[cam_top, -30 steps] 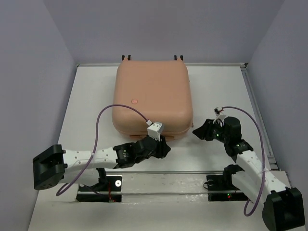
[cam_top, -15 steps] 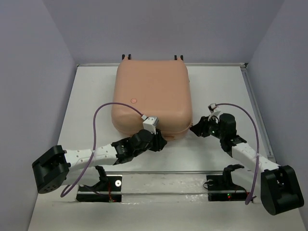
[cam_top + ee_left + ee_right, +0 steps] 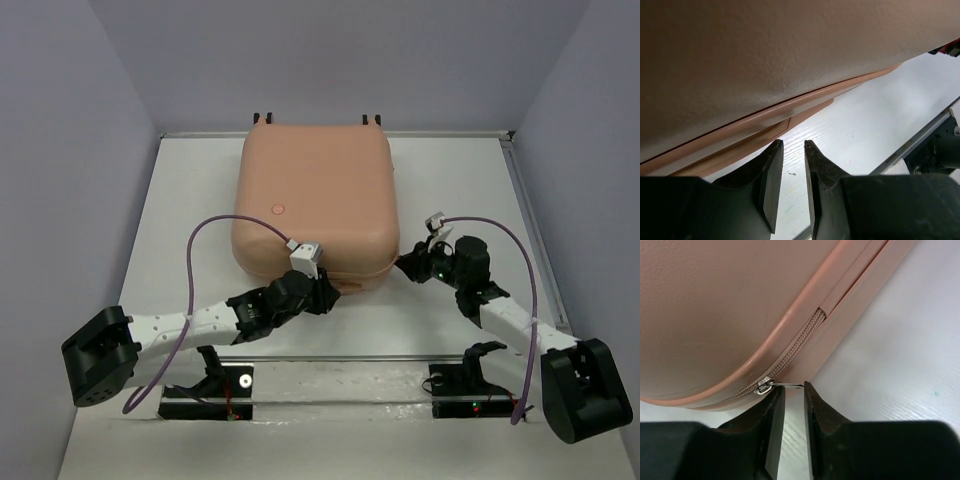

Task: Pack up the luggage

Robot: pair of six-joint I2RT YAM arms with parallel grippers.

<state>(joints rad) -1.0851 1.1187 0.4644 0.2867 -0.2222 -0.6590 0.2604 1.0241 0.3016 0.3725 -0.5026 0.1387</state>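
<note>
While barely parted, the right tool [image 3: 792,391] touches the luggage [image 3: 715,305] zipper pull [image 3: 782,385].

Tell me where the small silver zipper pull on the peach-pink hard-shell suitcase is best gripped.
Pinch the thin flat tab, not the slider, coming from the table side at the suitcase's near right corner: the tab juts sideways clear of the shell, at the right hand's fingertips.

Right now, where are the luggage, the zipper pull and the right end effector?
luggage [image 3: 315,195]: top external view, middle of its top shell.
zipper pull [image 3: 787,385]: right wrist view, on the thin metal tab.
right end effector [image 3: 792,390]: right wrist view, midway between its fingertips.
</note>
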